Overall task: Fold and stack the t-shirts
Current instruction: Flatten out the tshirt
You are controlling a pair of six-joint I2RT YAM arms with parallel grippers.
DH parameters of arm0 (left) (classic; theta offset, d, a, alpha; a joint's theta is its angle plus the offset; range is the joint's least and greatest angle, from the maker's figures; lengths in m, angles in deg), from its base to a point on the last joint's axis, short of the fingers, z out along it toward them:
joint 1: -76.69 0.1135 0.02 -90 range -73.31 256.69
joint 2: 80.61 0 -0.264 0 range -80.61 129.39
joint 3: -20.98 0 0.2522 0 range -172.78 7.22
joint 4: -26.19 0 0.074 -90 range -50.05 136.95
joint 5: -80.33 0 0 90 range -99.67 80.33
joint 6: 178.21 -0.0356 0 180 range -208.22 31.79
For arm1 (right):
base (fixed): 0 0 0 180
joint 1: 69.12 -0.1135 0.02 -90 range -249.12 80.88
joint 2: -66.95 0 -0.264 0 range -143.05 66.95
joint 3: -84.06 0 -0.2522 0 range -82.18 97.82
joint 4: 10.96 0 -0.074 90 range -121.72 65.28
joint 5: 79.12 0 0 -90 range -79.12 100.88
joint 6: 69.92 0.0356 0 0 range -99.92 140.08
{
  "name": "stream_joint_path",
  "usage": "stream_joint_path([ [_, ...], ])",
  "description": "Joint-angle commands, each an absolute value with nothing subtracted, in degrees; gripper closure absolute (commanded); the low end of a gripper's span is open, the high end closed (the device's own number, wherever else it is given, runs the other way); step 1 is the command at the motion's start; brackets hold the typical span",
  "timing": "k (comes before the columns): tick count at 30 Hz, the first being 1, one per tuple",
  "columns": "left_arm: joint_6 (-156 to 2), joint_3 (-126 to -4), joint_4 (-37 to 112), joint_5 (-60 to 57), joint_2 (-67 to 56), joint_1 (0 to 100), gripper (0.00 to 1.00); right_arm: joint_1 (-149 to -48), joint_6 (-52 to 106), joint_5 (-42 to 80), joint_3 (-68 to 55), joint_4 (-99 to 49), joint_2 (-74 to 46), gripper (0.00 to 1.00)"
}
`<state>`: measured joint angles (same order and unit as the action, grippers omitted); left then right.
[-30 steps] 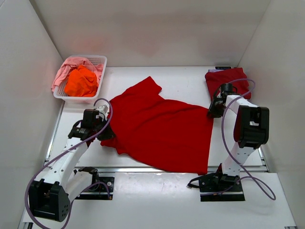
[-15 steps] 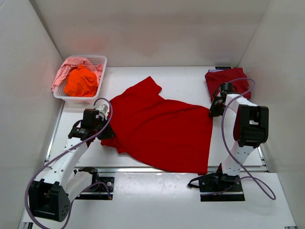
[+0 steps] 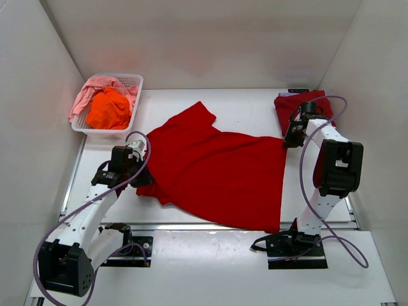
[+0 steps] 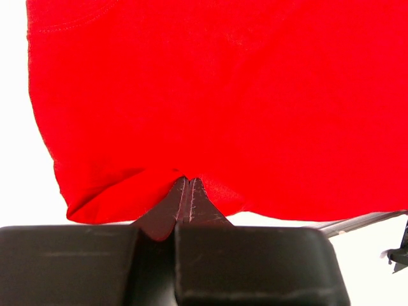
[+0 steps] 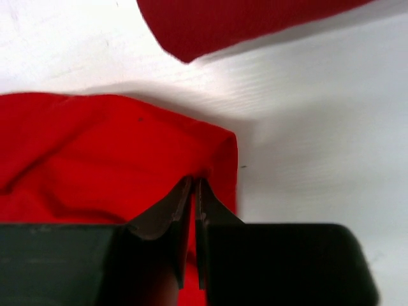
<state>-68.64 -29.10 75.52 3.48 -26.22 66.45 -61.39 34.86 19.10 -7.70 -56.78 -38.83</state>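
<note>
A red t-shirt [image 3: 217, 169] lies spread across the middle of the table. My left gripper [image 3: 141, 179] is shut on the shirt's left edge; the left wrist view shows its closed fingertips pinching the red cloth [image 4: 191, 95]. My right gripper [image 3: 290, 140] is shut on the shirt's upper right corner [image 5: 115, 153], with cloth between its fingers. A folded dark red t-shirt [image 3: 303, 108] lies at the back right, just behind the right gripper; its edge shows in the right wrist view [image 5: 223, 25].
A white basket [image 3: 132, 83] at the back left holds an orange shirt [image 3: 108, 108] and a pink shirt [image 3: 89, 92]. White walls close in the left, back and right. A metal rail [image 3: 191, 226] runs along the table's near edge.
My right gripper has moved toward the back and right with the shirt's corner, pulling the right edge straighter. My left gripper has stayed in place.
</note>
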Motion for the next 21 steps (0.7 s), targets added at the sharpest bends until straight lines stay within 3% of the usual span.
stream_joint_path([
  [1,-68.8,-28.9,74.8,4.7,-27.4,66.6,1.00,-60.2,33.8,19.6,-4.4,-56.5,-38.4,0.96],
  [2,-68.7,-29.0,74.8,4.6,-27.3,66.6,1.00,-60.3,33.4,19.8,-4.0,-57.2,-39.0,1.00],
  [11,-69.0,-29.1,74.6,4.7,-27.3,66.7,1.00,-59.4,32.8,18.6,-1.7,-57.3,-40.7,1.00],
  [17,-69.0,-28.8,74.6,4.7,-27.4,66.5,1.00,-58.2,30.5,12.9,9.0,-60.9,-46.7,1.00],
  [19,-68.8,-28.7,74.8,4.7,-27.6,66.8,1.00,-58.0,29.7,10.9,12.0,-60.9,-48.4,0.87],
  [20,-69.2,-29.0,74.8,4.9,-27.5,66.8,1.00,-58.0,29.2,8.4,12.6,-60.4,-48.2,0.63],
  [21,-68.9,-28.9,74.8,4.9,-27.4,66.8,1.00,-57.8,29.0,8.3,12.7,-59.8,-48.3,0.53],
])
